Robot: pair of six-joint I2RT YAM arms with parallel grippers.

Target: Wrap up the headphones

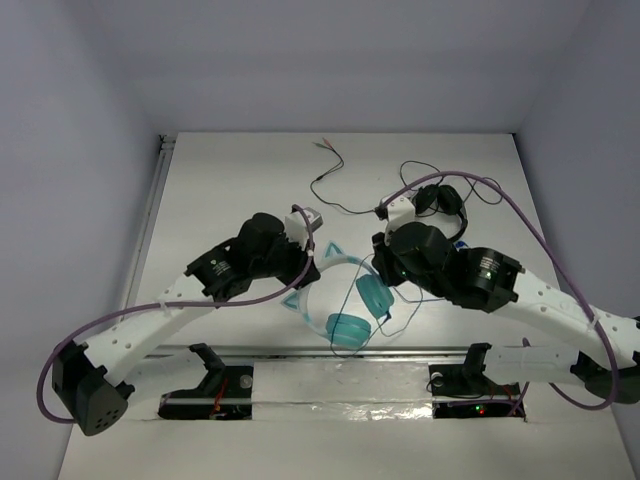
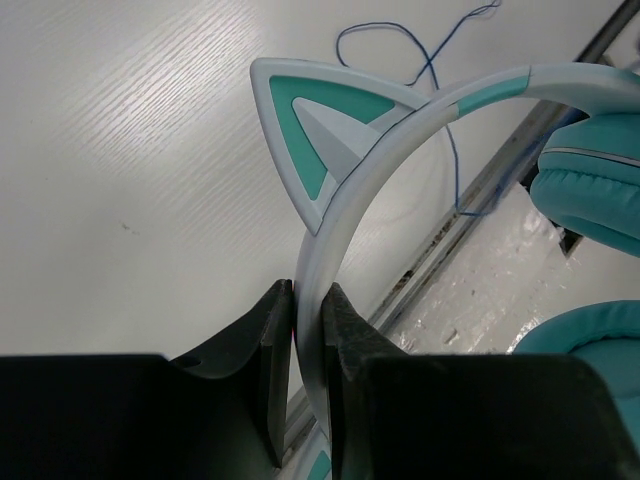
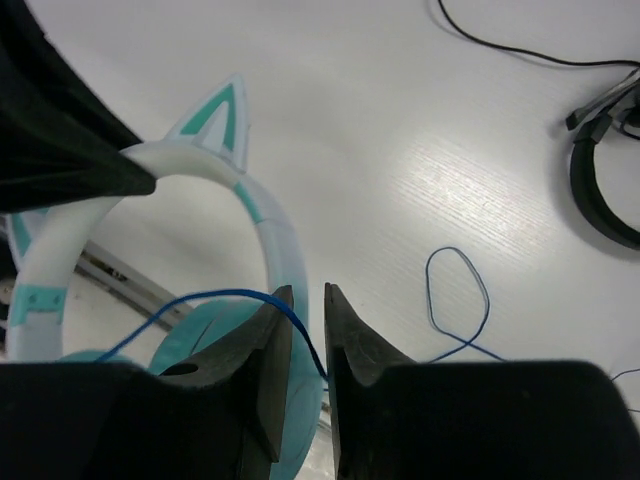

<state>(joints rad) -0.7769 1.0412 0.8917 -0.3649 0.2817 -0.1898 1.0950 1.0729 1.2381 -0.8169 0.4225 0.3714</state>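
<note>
The turquoise headphones (image 1: 348,330) are held up near the table's front edge, ear cups toward the rail, with the pale cat-ear headband (image 2: 400,140) arching up. My left gripper (image 1: 308,262) is shut on the headband; in the left wrist view (image 2: 308,300) the band runs between the jaws. My right gripper (image 1: 385,275) is just right of the ear cups. In the right wrist view (image 3: 307,300) its jaws are slightly open at the thin blue cable (image 3: 215,293), which runs over the left finger and into the gap. More cable lies in a loose loop on the table.
Black headphones (image 1: 445,205) with a black cable (image 1: 330,180) lie behind the right arm, also showing in the right wrist view (image 3: 600,190). A metal rail (image 1: 300,352) runs along the front edge, with foil-covered surface beyond it. White walls enclose the table.
</note>
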